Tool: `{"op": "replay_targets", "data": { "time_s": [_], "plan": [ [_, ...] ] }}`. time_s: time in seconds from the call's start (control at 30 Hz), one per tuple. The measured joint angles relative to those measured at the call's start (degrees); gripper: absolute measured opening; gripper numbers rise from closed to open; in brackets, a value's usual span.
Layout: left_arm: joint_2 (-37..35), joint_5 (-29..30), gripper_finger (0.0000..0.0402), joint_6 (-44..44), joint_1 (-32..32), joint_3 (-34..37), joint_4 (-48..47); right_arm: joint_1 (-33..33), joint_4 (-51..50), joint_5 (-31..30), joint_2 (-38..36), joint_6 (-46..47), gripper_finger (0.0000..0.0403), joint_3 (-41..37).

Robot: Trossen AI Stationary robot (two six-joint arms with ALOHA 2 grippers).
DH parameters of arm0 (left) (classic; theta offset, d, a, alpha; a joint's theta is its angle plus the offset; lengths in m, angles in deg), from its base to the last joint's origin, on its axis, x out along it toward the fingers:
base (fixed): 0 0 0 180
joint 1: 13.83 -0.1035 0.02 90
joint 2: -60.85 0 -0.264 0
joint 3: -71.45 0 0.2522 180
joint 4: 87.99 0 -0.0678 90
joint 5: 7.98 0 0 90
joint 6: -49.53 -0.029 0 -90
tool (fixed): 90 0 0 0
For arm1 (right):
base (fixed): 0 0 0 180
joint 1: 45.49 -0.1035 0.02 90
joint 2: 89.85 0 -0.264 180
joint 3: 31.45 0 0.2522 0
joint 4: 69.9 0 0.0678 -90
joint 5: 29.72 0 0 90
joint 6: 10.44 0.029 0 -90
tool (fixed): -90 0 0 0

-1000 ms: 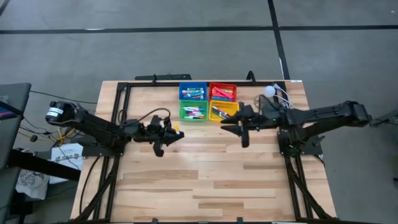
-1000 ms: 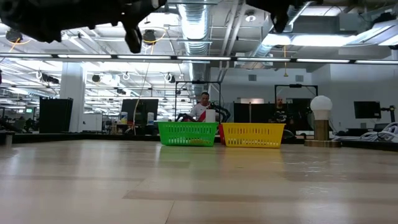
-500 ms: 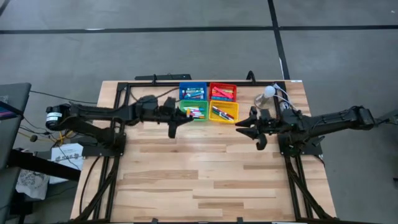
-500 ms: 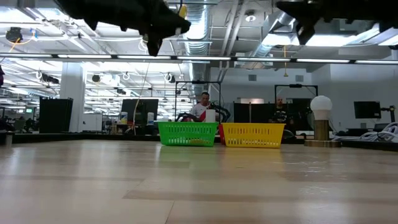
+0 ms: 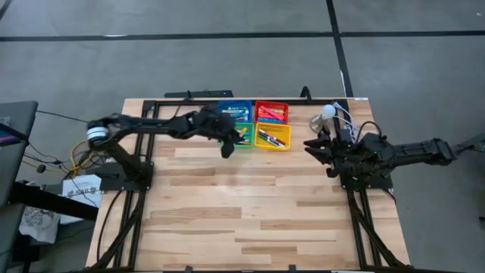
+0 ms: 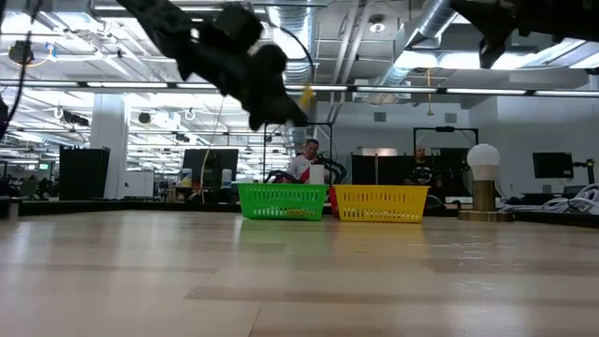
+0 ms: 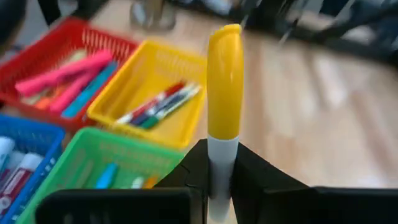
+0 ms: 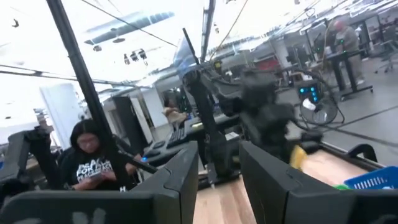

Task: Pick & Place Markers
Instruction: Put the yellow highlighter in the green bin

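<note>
1. While the left gripper [image 7: 217, 180] stays clamped on a yellow-capped marker [image 7: 222, 93], it hangs above the near edge of the green tray [image 5: 236, 135], not over the yellow tray [image 5: 273, 136] that sits touching the green tray's right side. Letting go here would likely drop the marker into the green tray or onto the table [image 5: 250, 212] just in front of it.
2. Since the fingers pinch only the white barrel low down, with the cap standing well clear, the marker could pivot in the grip and fall crooked, catching a tray wall.
3. If the marker falls across the shared wall beside the green tray, it may bridge both trays instead of settling in one.
4. Because the yellow tray already holds several markers [image 7: 158, 107], a hard drop could make the new one bounce out.
5. Though the right gripper [image 5: 320, 147] waits well to the right of the green tray, beyond the yellow one, its jaws stand partly apart with nothing seen between them; a reach toward the trays now would risk crossing the left arm.
6. Behind the green tray, the blue tray [image 5: 235, 112] and red tray [image 5: 271, 111] hold more markers and could take a stray overshoot.
</note>
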Motion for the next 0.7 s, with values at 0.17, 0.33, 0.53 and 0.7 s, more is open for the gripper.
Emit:
{"op": "replay_targets", "data": {
  "time_s": [0.17,0.33,0.53,0.7],
  "plan": [
    [8.9,-0.49,0.0036,-6.99,-2.95,-8.29,-11.3,-0.09,-2.06,0.02,-3.02,0.24,0.0109,-1.37],
    [13.95,-2.02,0.0036,-10.87,-5.97,-14.67,-23.6,-0.09,-8.5,0.02,-4.05,1.53,0.0109,-1.44],
    [14.31,-2.16,0.0036,-11.34,-8.46,-18.82,-28.44,-0.08,-11.92,-1.73,-3.94,1.85,0.0109,-1.44],
    [14.31,-2.07,0.0036,-16.0,-8.94,-20.36,-31.85,-0.04,-16.95,-5.81,-3.9,5.42,0.0109,-1.44]
  ]
}}
